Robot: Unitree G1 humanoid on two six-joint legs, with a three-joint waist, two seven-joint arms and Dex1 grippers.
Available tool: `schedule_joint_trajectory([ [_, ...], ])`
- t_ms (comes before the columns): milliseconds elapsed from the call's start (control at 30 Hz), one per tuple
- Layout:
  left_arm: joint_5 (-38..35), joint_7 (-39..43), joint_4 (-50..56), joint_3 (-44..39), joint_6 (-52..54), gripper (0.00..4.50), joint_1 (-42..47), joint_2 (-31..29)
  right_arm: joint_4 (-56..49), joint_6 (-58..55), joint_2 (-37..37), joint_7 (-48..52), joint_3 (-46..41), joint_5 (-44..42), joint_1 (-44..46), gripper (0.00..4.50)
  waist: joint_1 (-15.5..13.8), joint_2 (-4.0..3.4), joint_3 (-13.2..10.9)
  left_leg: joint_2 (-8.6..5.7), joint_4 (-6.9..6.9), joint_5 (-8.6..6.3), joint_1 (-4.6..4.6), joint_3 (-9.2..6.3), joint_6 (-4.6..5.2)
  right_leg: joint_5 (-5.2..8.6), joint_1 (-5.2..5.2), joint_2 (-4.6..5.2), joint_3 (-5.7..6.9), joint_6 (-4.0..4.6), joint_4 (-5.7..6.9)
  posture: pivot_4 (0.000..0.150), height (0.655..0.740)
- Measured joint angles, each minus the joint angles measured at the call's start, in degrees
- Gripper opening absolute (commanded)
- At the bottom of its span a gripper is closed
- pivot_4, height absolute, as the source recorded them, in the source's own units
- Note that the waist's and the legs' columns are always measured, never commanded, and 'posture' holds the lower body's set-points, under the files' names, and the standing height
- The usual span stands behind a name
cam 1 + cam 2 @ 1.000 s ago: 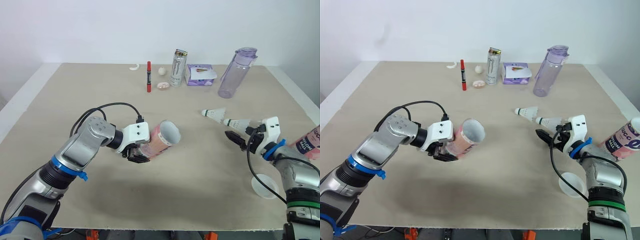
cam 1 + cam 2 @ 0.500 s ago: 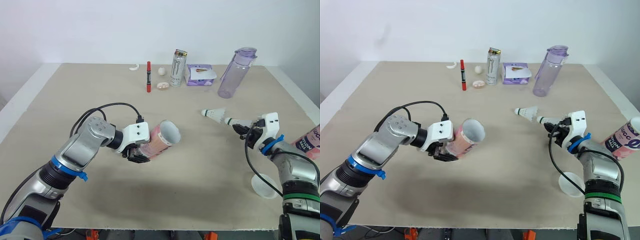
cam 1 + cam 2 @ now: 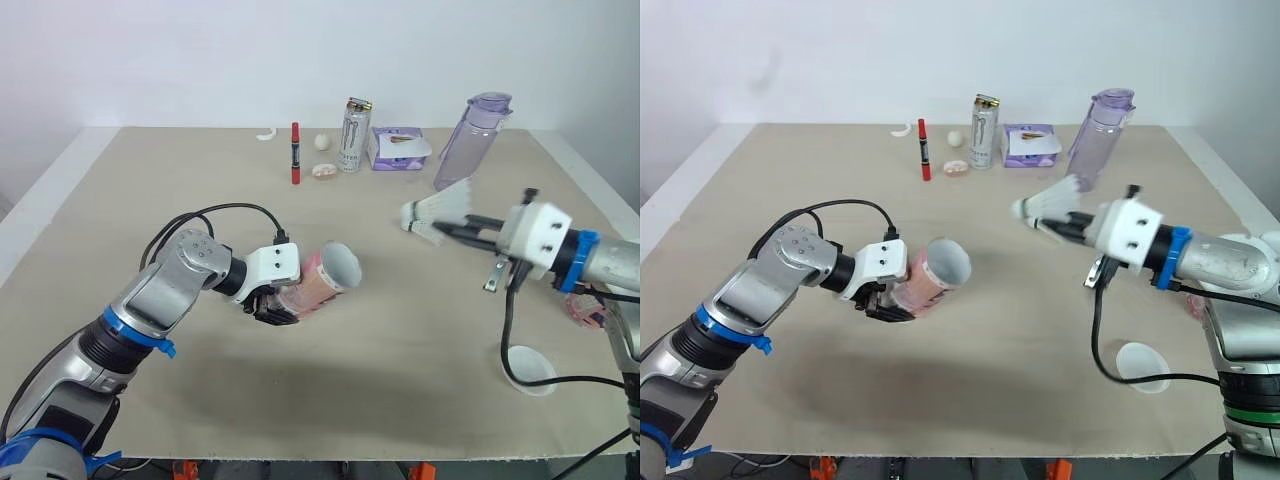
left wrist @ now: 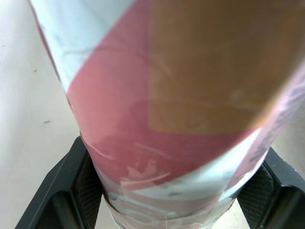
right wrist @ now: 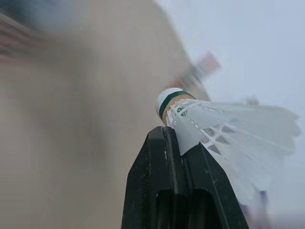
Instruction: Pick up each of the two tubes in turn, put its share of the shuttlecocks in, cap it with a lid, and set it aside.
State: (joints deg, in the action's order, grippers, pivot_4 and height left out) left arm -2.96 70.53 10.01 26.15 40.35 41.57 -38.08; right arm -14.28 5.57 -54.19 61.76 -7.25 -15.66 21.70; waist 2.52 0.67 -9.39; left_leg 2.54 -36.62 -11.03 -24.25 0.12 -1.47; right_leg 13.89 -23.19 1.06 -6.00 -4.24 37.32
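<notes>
My left gripper (image 3: 278, 300) is closed around the lower body of a pink and white tube (image 3: 322, 280). The tube is tilted, with its open mouth (image 3: 341, 265) facing right. In the left wrist view the tube (image 4: 167, 95) sits between both black fingers (image 4: 57, 191). My right gripper (image 3: 447, 229) is shut on the skirt of a white shuttlecock (image 3: 440, 207), held above the table to the right of the tube's mouth, its cork pointing left. The right wrist view shows the shuttlecock (image 5: 214, 129) pinched at the fingertips. The second pink tube (image 3: 588, 306) lies partly hidden behind my right arm. A round white lid (image 3: 529, 368) lies near the front right.
Along the back stand a red marker (image 3: 296, 153), a drinks can (image 3: 354, 135), a purple packet (image 3: 400, 148) and a purple water bottle (image 3: 465, 145). A small white ball (image 3: 322, 142) and a small round item (image 3: 324, 171) lie near the can. The table's (image 3: 200, 400) edge is close on the right.
My right gripper shut on a shuttlecock on the table, then lifted it up and to the left, toward the tube's mouth. The left arm and its tube have stayed still.
</notes>
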Motion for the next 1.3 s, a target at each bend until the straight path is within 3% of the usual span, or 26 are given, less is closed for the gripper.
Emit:
schedule_joint_trajectory([
  [200,0.2,0.2,-0.2,0.6,0.1,3.46,0.7,0.0,-6.8,-0.5,-0.6,5.3,6.9,-0.8,3.9,0.04,0.0,0.02,0.0,-0.01,-0.01,0.0,-0.02,0.0,0.0,0.04,-0.01,0.0,-0.02,0.07,0.0,0.15,0.74],
  [567,0.2,0.0,-0.3,1.1,1.1,3.46,1.3,0.4,-6.7,3.1,1.8,7.6,14.1,3.7,9.2,0.04,-0.2,0.04,0.0,-0.02,-0.05,0.0,-0.03,0.01,0.0,0.12,0.0,0.01,-0.05,0.21,0.0,0.15,0.74],
  [600,0.2,0.0,-0.3,1.1,1.1,3.46,1.3,0.4,-6.7,3.1,1.8,7.7,14.1,3.7,9.2,0.52,-0.2,0.04,0.0,-0.02,-0.05,0.0,-0.03,0.01,0.0,0.12,0.0,0.01,-0.04,0.21,0.0,0.15,0.74],
  [667,0.2,-0.1,-0.3,1.1,1.1,3.46,1.3,0.4,-6.7,3.2,1.9,8.0,14.2,3.8,9.9,0.99,-0.2,0.04,0.0,-0.02,-0.05,0.0,-0.03,0.01,0.0,0.11,0.0,0.01,-0.06,0.21,0.0,0.15,0.74],
  [900,0.2,-0.2,-0.3,1.1,1.2,3.46,1.3,0.4,-6.9,2.2,2.0,9.0,14.7,3.5,11.2,4.31,-0.2,0.04,0.0,-0.01,-0.07,0.0,-0.03,0.0,0.0,0.11,0.0,0.0,-0.05,0.23,0.01,0.15,0.74],
  [1067,0.2,-0.4,-0.3,1.1,1.3,3.46,1.3,0.6,-7.6,-10.0,4.6,3.1,9.5,-5.3,11.1,4.42,-0.3,0.06,0.0,-0.01,-0.09,0.0,-0.03,-0.01,0.0,0.09,0.02,0.01,-0.05,0.23,0.04,0.15,0.74],
  [1167,0.2,-0.7,-0.3,1.2,1.3,3.46,1.3,0.8,-2.1,-19.4,5.6,-4.5,2.4,-8.5,9.9,4.42,-0.6,0.27,0.0,-0.01,-0.16,0.0,-0.04,-0.01,0.0,0.09,0.05,0.01,-0.06,0.26,0.03,0.15,0.74],
  [1300,0.2,-1.0,-0.3,1.3,1.3,3.46,1.3,0.8,13.6,-24.1,12.0,-17.4,-3.8,-6.9,8.3,4.42,-0.6,0.39,0.1,-0.02,-0.16,0.01,-0.03,0.0,0.01,0.06,0.05,0.0,-0.07,0.27,0.04,0.15,0.74],
])
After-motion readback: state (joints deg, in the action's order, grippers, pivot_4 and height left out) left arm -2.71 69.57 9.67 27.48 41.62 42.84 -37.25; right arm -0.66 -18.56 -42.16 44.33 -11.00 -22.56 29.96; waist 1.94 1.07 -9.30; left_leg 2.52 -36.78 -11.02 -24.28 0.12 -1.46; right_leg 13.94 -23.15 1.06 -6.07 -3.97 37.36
